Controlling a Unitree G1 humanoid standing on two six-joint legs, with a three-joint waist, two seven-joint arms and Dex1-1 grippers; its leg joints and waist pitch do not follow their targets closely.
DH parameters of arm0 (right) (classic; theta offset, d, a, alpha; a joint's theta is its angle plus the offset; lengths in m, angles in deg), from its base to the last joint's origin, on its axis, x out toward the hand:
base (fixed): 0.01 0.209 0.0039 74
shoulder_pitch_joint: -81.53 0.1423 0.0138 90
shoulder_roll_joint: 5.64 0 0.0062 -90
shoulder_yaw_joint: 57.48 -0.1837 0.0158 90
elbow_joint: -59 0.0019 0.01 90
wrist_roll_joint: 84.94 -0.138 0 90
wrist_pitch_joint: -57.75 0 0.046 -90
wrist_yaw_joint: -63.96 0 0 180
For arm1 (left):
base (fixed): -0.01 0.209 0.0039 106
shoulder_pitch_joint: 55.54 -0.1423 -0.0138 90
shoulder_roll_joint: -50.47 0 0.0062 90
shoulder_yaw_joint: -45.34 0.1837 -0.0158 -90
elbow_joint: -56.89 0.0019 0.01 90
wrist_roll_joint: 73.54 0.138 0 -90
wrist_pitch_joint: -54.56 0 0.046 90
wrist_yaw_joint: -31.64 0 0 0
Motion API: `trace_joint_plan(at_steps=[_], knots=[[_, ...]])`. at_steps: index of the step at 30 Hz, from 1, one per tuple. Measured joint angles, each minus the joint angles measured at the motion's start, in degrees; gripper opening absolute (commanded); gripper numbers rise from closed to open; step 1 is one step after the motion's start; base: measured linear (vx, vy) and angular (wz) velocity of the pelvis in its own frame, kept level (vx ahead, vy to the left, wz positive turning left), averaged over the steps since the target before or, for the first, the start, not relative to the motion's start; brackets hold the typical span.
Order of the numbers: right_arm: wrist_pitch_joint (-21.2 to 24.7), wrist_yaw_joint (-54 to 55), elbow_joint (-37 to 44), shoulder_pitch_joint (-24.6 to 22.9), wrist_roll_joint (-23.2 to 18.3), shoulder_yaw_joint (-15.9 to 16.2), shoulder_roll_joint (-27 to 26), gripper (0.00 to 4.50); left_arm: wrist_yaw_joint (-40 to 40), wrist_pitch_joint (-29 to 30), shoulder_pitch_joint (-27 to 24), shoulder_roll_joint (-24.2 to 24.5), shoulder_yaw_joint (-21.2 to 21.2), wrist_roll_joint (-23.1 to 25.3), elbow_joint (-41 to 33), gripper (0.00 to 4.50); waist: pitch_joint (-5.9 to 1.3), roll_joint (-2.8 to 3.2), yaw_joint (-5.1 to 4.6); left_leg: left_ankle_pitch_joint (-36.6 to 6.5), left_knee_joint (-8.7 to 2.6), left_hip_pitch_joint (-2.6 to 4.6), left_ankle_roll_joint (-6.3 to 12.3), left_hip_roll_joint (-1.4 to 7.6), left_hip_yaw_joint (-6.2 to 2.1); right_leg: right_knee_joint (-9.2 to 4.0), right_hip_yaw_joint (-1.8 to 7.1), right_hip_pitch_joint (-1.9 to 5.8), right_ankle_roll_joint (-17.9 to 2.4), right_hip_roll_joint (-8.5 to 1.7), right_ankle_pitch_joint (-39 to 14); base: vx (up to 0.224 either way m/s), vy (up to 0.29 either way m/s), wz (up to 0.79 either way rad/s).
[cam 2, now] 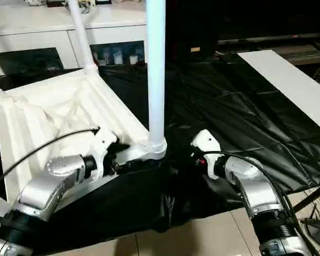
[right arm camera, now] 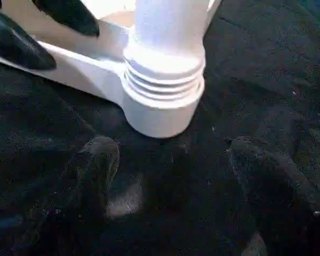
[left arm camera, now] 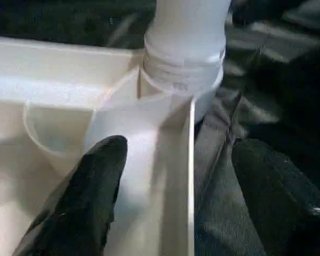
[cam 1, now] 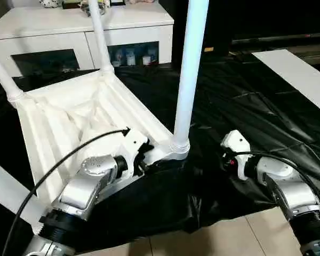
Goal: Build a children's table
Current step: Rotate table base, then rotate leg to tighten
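The left gripper [left arm camera: 173, 176] straddles the rim of the upside-down tabletop [cam 1: 58, 122] on the black sheet [cam 1: 245, 106], fingers spread, beside a standing leg [cam 1: 189, 69]. The right gripper [right arm camera: 170, 181] hangs open near that corner.

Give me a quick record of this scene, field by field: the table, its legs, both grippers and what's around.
tabletop: upside down on the black sheet, ribbed underside up
near leg: upright in the corner socket
other legs: two more stand in the far sockets, one by the cabinet
left gripper: fingers straddle the tabletop rim beside the near socket, not clamped
right gripper: open over the black sheet, facing the socket, holding nothing
white board: flat on the black-sheeted table at right
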Motion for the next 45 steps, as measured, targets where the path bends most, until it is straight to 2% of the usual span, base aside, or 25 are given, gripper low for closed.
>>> trace_joint_plan(at_steps=[8,12,15,18,21,23,25,26,31,32,34,37,39,42,45], knots=[[2.3,0.93,1.39,0.0,0.75,0.45,-0.23,3.71,1.89,5.36,0.01,1.32,1.81,2.79,-2.77,2.77,-0.01,0.02,0.08,0.0,0.01,-0.04,0.01,-0.01,0.0,-0.1,0.0,-0.02,0.06,-0.01,-0.04,0.0,0.0,0.0],[2.87,0.93,2.03,-0.01,0.77,0.63,-0.25,3.71,1.88,7.15,0.0,1.31,1.88,2.83,-3.61,2.39,-0.01,0.02,0.06,0.0,0.01,0.0,0.01,-0.01,0.0,-0.06,0.0,0.01,0.07,-0.01,-0.05,0.0,0.0,0.0],[2.94,0.93,2.04,-0.01,0.77,0.7,-0.25,3.71,1.78,8.51,-0.07,1.43,2.27,2.82,-4.51,2.34,-0.01,0.03,0.06,0.0,0.02,0.0,0.0,-0.01,0.0,-0.06,0.0,0.02,0.06,-0.01,-0.04,0.0,0.0,0.0],[3.18,0.93,2.17,-0.04,0.8,0.75,-0.24,3.71,1.73,9.19,-0.09,1.37,2.26,2.73,-4.83,1.92,-0.02,0.03,0.08,0.0,0.02,0.0,0.0,-0.01,0.0,-0.05,0.0,0.02,0.07,-0.01,-0.04,0.0,0.0,0.0],[3.26,0.93,2.2,-0.05,0.81,0.76,-0.25,3.71,1.72,9.75,-0.08,1.02,2.25,2.65,-5.0,1.73,-0.03,0.05,0.08,0.0,0.02,-0.01,0.0,-0.01,0.0,-0.06,0.01,0.02,0.06,-0.01,-0.04,0.0,0.0,0.0],[3.27,0.93,2.21,-0.05,0.82,0.77,-0.25,3.71,1.77,9.84,-0.08,0.68,2.25,2.68,-5.0,1.47,-0.04,0.06,0.08,0.0,0.02,-0.01,0.0,-0.02,0.0,-0.06,0.01,0.03,0.06,-0.01,-0.04,0.0,0.0,0.0],[3.27,0.97,2.21,-0.05,0.82,0.76,-0.32,3.71,1.94,9.77,-0.07,-0.1,2.47,2.85,-4.76,1.42,-0.05,0.08,0.16,0.0,0.02,-0.01,0.01,-0.02,0.0,-0.05,0.0,0.06,0.06,-0.02,-0.04,0.0,0.0,0.0],[3.27,1.0,2.22,-0.04,0.82,0.76,-0.49,3.71,1.99,9.66,0.03,-0.3,2.67,2.85,-4.69,1.19,-0.07,0.11,0.25,0.0,0.02,0.01,0.01,-0.02,0.0,-0.06,0.0,0.07,0.06,-0.03,-0.04,0.0,0.0,0.0],[3.32,0.97,2.38,-0.04,0.61,0.76,-0.87,3.71,2.41,8.36,0.29,-1.25,3.75,3.6,-3.51,0.93,-0.14,0.22,0.38,0.0,0.04,0.0,0.01,-0.06,0.0,-0.07,0.01,0.22,0.06,-0.07,-0.04,0.0,0.0,0.0],[3.32,0.96,2.62,-0.04,0.52,0.76,-0.87,3.71,2.44,7.97,0.37,-1.4,3.92,3.88,-3.08,0.75,-0.17,0.27,0.41,0.0,0.03,0.02,0.01,-0.07,0.0,-0.07,0.01,0.3,0.07,-0.08,-0.05,0.0,0.0,0.0],[3.32,0.84,3.5,-0.04,0.04,0.74,-0.87,3.71,2.44,6.99,0.63,-1.37,4.67,4.74,-2.08,0.55,-0.22,0.34,0.4,0.0,0.03,0.15,0.01,-0.07,0.0,-0.07,0.01,0.46,0.34,-0.08,-0.21,0.0,0.0,0.0],[3.31,0.71,3.83,-0.04,-0.54,0.73,-0.87,3.71,2.6,6.1,1.07,-1.36,5.13,5.41,-0.78,0.42,-0.21,0.34,0.29,-0.01,0.01,0.75,-0.01,-0.07,0.0,-0.07,0.03,0.78,0.44,-0.07,-0.27,0.0,0.0,0.0],[3.17,0.54,3.83,-0.04,-0.68,0.69,-0.87,3.71,2.17,5.42,1.51,-0.82,5.84,5.83,-0.1,0.13,-0.22,0.34,0.09,-0.01,0.0,0.89,-0.01,-0.08,-0.02,-0.07,0.03,0.91,0.46,-0.07,-0.28,0.0,0.0,0.0],[2.86,-0.23,3.83,-0.04,-1.2,0.34,-0.85,3.71,-0.8,4.1,1.8,0.87,6.19,5.96,0.45,0.05,-0.23,0.34,-0.19,-0.01,-0.01,0.88,-0.01,-0.09,-0.05,-0.12,0.04,0.91,0.46,-0.07,-0.28,0.0,0.0,0.0],[2.84,-2.09,3.85,-0.04,-3.17,-0.76,-0.58,3.97,-4.32,3.56,1.56,2.84,6.19,4.9,0.11,0.0,-0.27,0.36,-0.4,-0.01,-0.04,0.85,-0.01,-0.1,-0.05,-0.12,0.06,0.9,0.59,-0.06,-0.36,0.0,0.0,0.0]])
